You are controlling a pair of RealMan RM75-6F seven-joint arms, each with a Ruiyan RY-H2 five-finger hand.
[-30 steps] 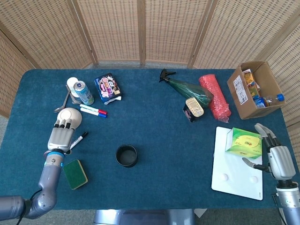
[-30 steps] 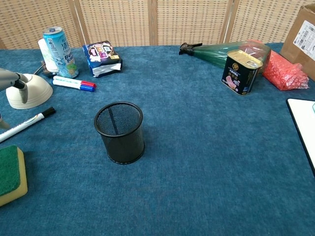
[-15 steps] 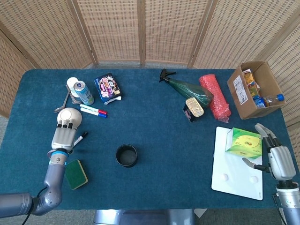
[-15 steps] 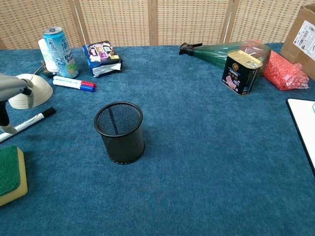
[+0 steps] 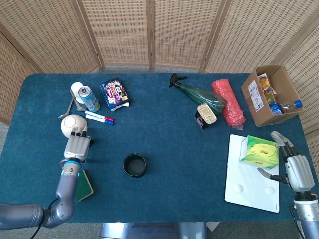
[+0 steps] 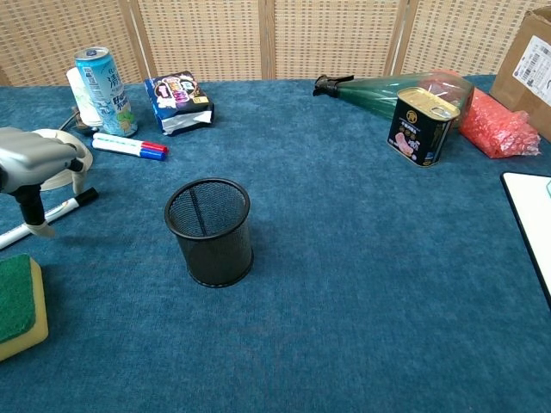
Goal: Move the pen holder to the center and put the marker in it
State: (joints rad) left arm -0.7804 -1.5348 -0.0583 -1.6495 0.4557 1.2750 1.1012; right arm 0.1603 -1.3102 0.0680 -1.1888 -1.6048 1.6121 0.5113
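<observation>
Pen holder [image 5: 134, 165] sat near mid-table in the head view, left hand [image 5: 77, 147] hovering over the marker [image 5: 88, 143] on its left, fingers apart. Right hand [image 5: 293, 167] rested far right, open too. Chest view showed the marker [image 6: 52, 217] under that left hand [image 6: 39, 163], untouched.

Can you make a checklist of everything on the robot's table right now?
Surface: blue cloth table, flat.
Job's things: black mesh pen holder upright, near the center, nothing seen inside; black marker lying flat under the left hand.
Clutter: can, snack pack, two pens, sponge, tin, spray bottle, cardboard box, white board with green box.
Hands: left hand over the marker, grasp unclear; right hand open, holding nothing.
Cables: black ones at the robot's arms.
Surroundings: wicker screens.
</observation>
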